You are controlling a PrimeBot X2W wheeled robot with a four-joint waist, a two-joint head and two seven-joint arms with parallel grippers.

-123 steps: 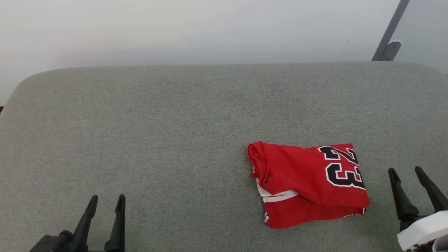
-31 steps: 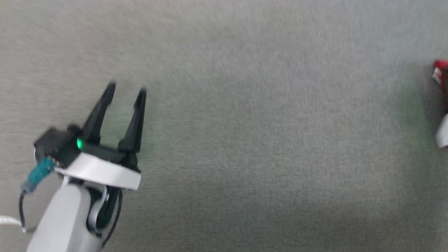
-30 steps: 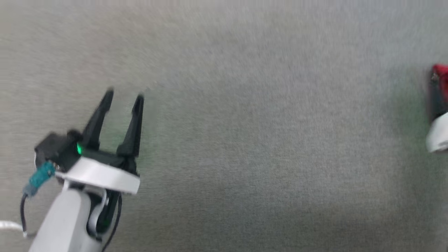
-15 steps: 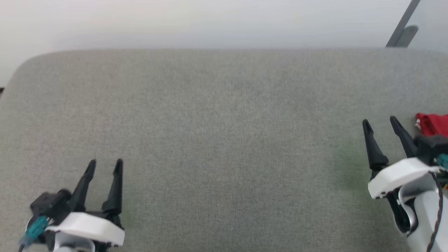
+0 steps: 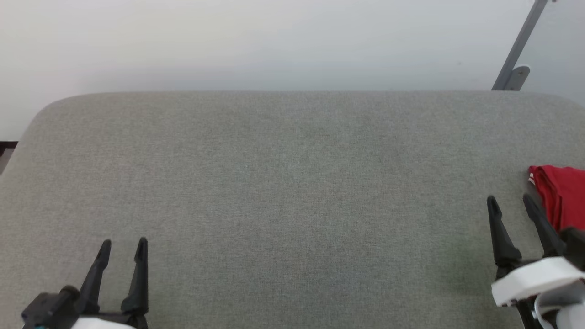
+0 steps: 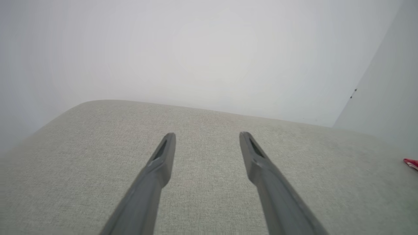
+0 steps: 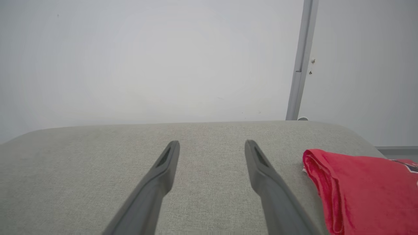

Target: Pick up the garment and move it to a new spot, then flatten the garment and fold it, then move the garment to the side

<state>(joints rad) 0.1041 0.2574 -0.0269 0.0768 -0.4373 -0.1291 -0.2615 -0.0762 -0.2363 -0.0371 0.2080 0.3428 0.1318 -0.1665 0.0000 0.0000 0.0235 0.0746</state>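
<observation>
The folded red garment (image 5: 563, 192) lies at the far right of the grey cushioned surface (image 5: 283, 183), cut off by the head view's right edge. In the right wrist view the garment (image 7: 362, 189) sits just right of my fingers, a bit of its black lettering showing at the edge. My right gripper (image 5: 511, 203) is open and empty, just left of the garment, apart from it. My left gripper (image 5: 123, 244) is open and empty at the lower left, far from the garment. A red sliver of the garment (image 6: 410, 163) shows at the left wrist view's right edge.
A pale wall rises behind the cushion's rounded far edge. A grey metal bar with a bracket (image 5: 515, 55) leans at the upper right, and the bar (image 7: 298, 65) stands upright in the right wrist view. The cushion's left corner curves off near a dark floor patch (image 5: 7, 146).
The garment went from centre-right of the cushion to its far right side. The head camera swung down and back up; both grippers now hover at the bottom corners of its view, open.
</observation>
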